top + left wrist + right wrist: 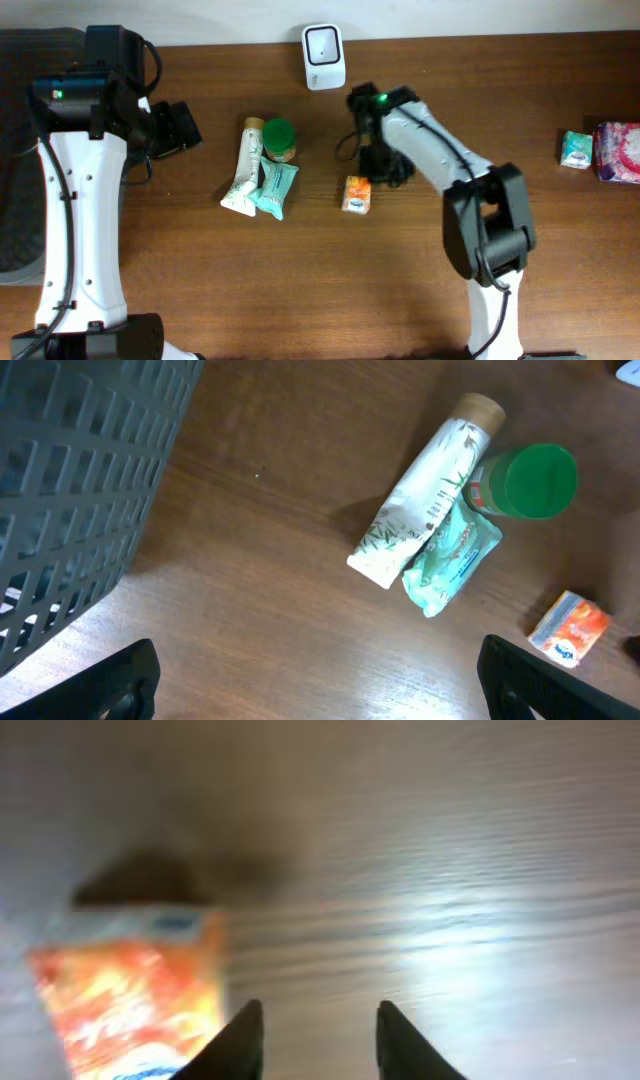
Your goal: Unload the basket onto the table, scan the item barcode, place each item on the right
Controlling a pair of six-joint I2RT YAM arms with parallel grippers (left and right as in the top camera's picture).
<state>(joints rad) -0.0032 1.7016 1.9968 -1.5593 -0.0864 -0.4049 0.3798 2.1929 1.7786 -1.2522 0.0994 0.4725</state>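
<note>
Left to right: the left pincer (322, 685) is hanging wide open over the left end of the surface (200, 285), holding nothing and sitting well apart from the action. The white scanner (324, 55) is standing at the back edge, around the middle. I'm guessing the item getting scanned is the little orange packet (357, 194), which is lying flat a bit in front of the scanner, with the right pincer (318, 1020) hovering right beside it.

Here's the catch. In the wrist view its jaws are standing partly apart with only bare wood between them, and the packet is sitting outside one finger (240, 1040), not in the gap. So it's gripping nothing.

If I were driving, I'd be sliding the pincer sideways until the packet is centred between the fingers. Then I'd be squeezing across the narrow sides so the printed faces aren't getting covered. I can't tell which face is carrying the barcode, so I'd be expecting to turn it in front of the scanner.

Containers: the grey lattice basket (70, 490) is sitting at the far left, and I can't tell what's in it. The green-lidded jar (279, 140) is sitting capped, bunched with a white tube (243, 165) and a teal pouch (274, 190), and its contents are hidden.
</note>
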